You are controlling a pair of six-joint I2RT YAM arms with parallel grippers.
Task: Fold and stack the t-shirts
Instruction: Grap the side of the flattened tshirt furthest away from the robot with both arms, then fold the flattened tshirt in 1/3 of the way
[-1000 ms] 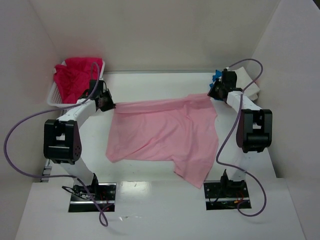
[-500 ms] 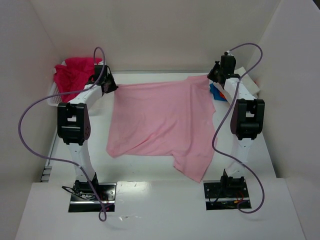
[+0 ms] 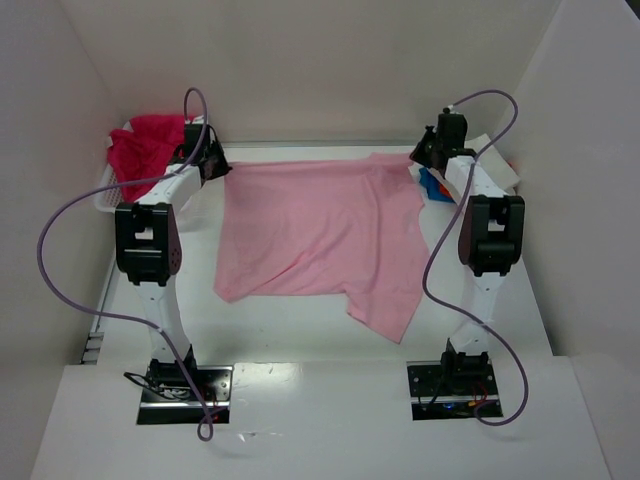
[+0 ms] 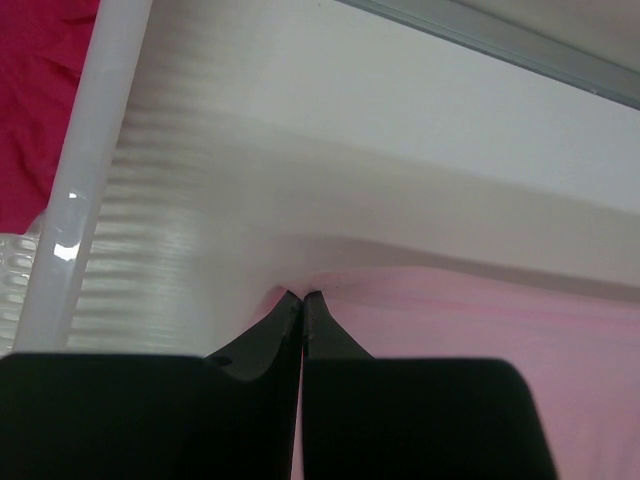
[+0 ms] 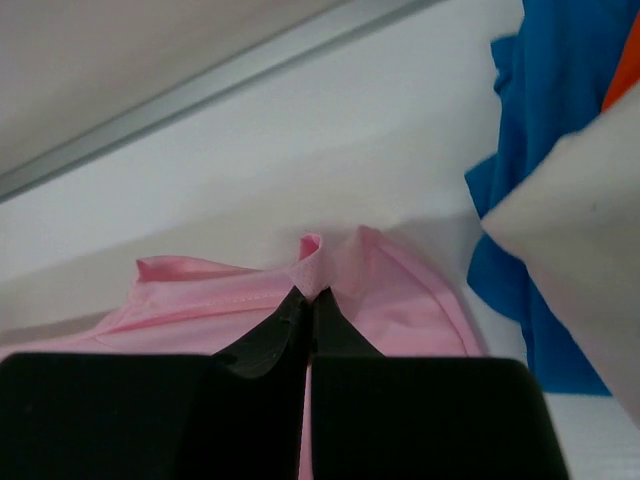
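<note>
A light pink t-shirt [image 3: 320, 235] lies spread across the middle of the table, stretched between both arms along its far edge. My left gripper [image 3: 221, 168] is shut on its far left corner [image 4: 330, 290], close beside the basket wall. My right gripper [image 3: 418, 158] is shut on a pinched fold of pink cloth [image 5: 318, 262] at the far right corner. A magenta-red t-shirt [image 3: 145, 145] is heaped in the basket. Blue [image 5: 545, 130], white [image 5: 580, 260] and orange [image 5: 625, 70] t-shirts lie at the far right.
The white lattice basket [image 3: 108, 196] stands at the far left, its rim [image 4: 95, 170] right next to the left fingers. White walls close in the table at the back and on both sides. The arm bases [image 3: 180, 380] sit at the near edge.
Both arms have reached farther back, pulling the pink t-shirt's far edge toward the back wall and stretching it flatter. The grips have not altered.
</note>
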